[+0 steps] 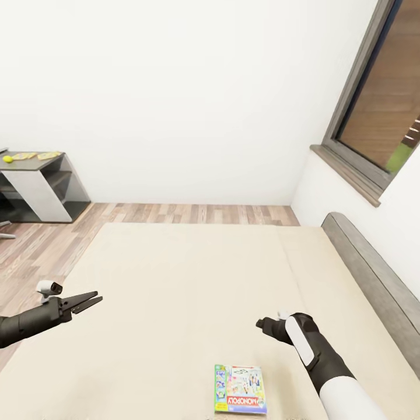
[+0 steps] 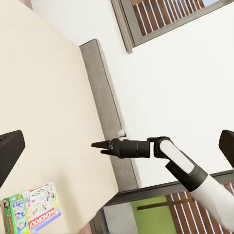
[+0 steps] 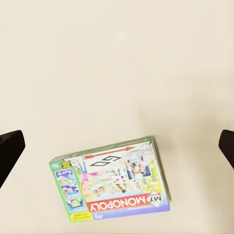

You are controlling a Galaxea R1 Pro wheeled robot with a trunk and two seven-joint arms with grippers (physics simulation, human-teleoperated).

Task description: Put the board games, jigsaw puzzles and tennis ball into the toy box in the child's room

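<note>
A Monopoly board game [image 1: 240, 389] lies flat on the beige bed [image 1: 175, 280], close to its near edge. My right gripper [image 1: 265, 324] hovers open above the bed just past the box; the right wrist view looks down on the box [image 3: 112, 183] between the spread fingers [image 3: 9, 148]. My left gripper [image 1: 88, 301] hangs open over the bed's left side, holding nothing. From the left wrist view I see the box [image 2: 33, 207] and the right gripper [image 2: 100, 146]. Far left, a tennis ball [image 1: 7, 158] and two flat puzzles [image 1: 35, 156] rest on the grey table [image 1: 41, 186].
A grey headboard [image 1: 373, 280] runs along the bed's right side under a window [image 1: 379, 105]. Wooden floor [image 1: 35, 245] separates the bed from the table and the white wall behind.
</note>
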